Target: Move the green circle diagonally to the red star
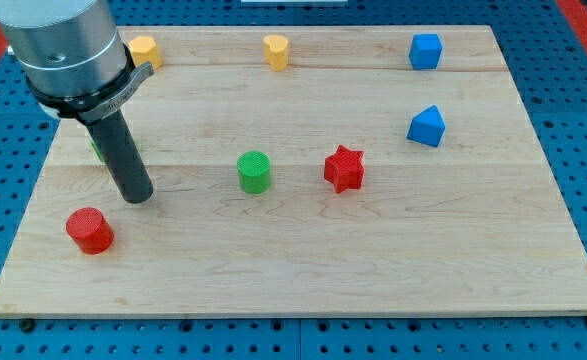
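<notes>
The green circle (254, 171) stands near the board's middle. The red star (344, 168) stands just to its right, a small gap apart, at about the same height in the view. My tip (137, 196) is on the board well to the left of the green circle, and above and to the right of a red cylinder (90, 230). The tip touches no block.
A green block (96, 148) is mostly hidden behind the rod. A yellow block (144, 49) and a yellow heart-like block (276, 51) stand at the top edge. A blue cube (425, 50) is at top right, a blue triangular block (426, 126) below it.
</notes>
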